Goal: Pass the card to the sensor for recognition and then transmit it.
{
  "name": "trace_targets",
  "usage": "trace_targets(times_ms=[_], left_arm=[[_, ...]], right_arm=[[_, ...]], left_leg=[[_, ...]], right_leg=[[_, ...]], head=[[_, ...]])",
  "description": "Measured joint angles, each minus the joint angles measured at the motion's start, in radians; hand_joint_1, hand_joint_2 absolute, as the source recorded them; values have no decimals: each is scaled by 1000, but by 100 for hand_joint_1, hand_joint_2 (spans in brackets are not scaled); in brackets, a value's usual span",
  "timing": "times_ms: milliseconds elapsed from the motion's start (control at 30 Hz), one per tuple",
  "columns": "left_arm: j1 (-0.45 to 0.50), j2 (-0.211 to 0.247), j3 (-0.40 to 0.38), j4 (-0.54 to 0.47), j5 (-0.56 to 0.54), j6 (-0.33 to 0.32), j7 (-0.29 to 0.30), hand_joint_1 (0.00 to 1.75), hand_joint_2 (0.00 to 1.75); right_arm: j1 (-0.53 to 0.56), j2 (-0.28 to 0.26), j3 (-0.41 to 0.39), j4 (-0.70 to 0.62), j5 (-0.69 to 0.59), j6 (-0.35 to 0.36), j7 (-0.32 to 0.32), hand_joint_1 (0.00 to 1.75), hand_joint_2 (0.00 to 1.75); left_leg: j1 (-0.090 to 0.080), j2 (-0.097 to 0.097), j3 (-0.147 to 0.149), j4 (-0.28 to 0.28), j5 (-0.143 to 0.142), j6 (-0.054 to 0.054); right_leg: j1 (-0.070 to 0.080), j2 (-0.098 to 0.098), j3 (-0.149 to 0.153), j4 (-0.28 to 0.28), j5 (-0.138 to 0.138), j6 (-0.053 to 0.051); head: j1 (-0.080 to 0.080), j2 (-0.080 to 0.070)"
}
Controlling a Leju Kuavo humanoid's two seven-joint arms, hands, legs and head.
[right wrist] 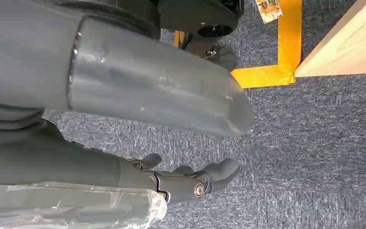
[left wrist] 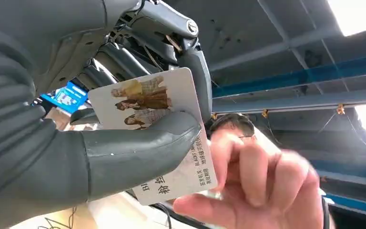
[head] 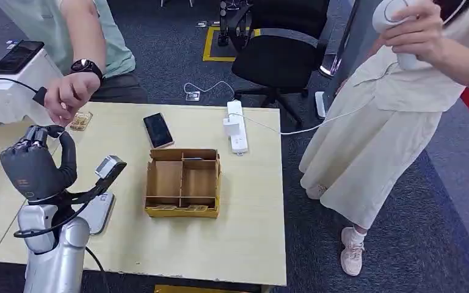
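— Pale wood bench [head: 244, 232]: what stands on it?

— Divided cardboard box [head: 183, 183] near the middle; a black phone [head: 158, 130] beyond it; a white power strip [head: 237, 127] with a plugged adapter toward the far edge, its cable trailing off to the floor. A small tray [head: 80, 120] with brownish contents lies at the far left. A flat white device [head: 99, 210], possibly the sensor, sits just beside the left arm.

— Box contents?

— Compartments appear bare; flat brownish items lie along its near rim, not identifiable.

— The card?

— Card [left wrist: 171, 138] is clamped in the left hand [head: 33, 168], thumb [left wrist: 138, 148] pressed across its printed face, dark fingers behind. The hand is raised above the bench's left end.

— Anything obstructing?

— A person's hand [left wrist: 262, 186] touches the card's free edge. In the head view that person's hand [head: 67, 97], with a black wristwatch, is right at the robot's fingertips. A second person in pale clothing [head: 372, 152] stands at the right, holding a white object.

— Right hand?

— Right hand [right wrist: 190, 183] hangs over the floor, fingers open and nearly straight, holding nothing.

— Room?

— Dark grey carpet [right wrist: 314, 143] with yellow tape [right wrist: 286, 52]; a black office chair [head: 281, 49] beyond the bench.
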Motion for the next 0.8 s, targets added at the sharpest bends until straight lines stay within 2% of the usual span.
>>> trace_targets(times_ms=[133,267,533,633,733,800], left_arm=[[1,-1,0,0,1,0,6,175,175],[5,-2,0,-8,1,0,-21,175,175],[15,-2,0,-24,3,0,-35,175,175],[25,7,-9,-24,112,0,28,175,175],[30,38,-53,-23,317,-3,110,175,175],[34,55,-87,-23,461,-18,127,175,175]], right_arm=[[0,0,0,0,0,-1,0,0,0],[0,0,0,0,-2,-2,0,0,0],[1,-1,0,0,-7,-1,0,0,0],[1,-2,0,0,-17,-1,0,0,0],[3,-2,0,0,-28,-2,0,0,0],[3,-2,0,-1,-34,-2,0,0,0]], left_leg=[[0,0,0,0,0,0],[0,0,0,0,0,0],[0,0,0,0,0,0],[0,0,0,0,0,0],[0,0,0,0,0,0],[0,0,0,0,0,0]], right_leg=[[0,0,0,0,0,0],[0,0,0,0,0,0],[0,0,0,0,0,0],[0,1,0,0,0,0],[0,0,0,0,0,0],[0,0,0,0,0,0]], head=[[0,0],[0,0],[0,0],[0,0],[0,0],[0,0]])
